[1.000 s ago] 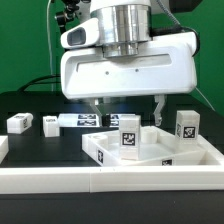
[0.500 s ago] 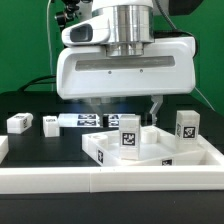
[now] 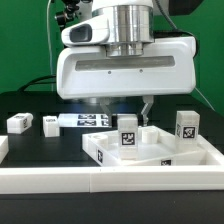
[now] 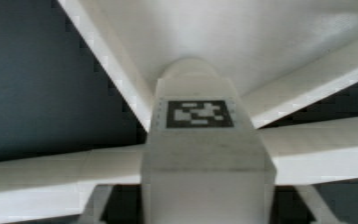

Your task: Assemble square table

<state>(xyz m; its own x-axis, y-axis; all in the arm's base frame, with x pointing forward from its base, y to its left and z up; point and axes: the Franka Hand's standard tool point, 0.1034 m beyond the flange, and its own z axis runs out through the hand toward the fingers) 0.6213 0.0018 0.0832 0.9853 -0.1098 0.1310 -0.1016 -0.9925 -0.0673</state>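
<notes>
Moved inward since 1 s ago: visible finger (image 3: pixel 146 108), now just beside upright leg (image 3: pixel 128 134). Square top (image 3: pixel 155 150) is seen near, at ext. view's right, w/ leg stood inside it. Rigid, light, smooth plastic is judged, so leg's flat sides should be pinched. Gripper (image 3: pixel 124 108) is narrowed, and holds the leg. Marker board (image 3: pixel 88 120) lies farther left.

Shows a white two-finger gripper (image 3: pixel 124 111) low above an upright white tagged block leg (image 3: pixel 128 136) standing in a large white rimmed plastic square top (image 3: pixel 198 151).
</notes>
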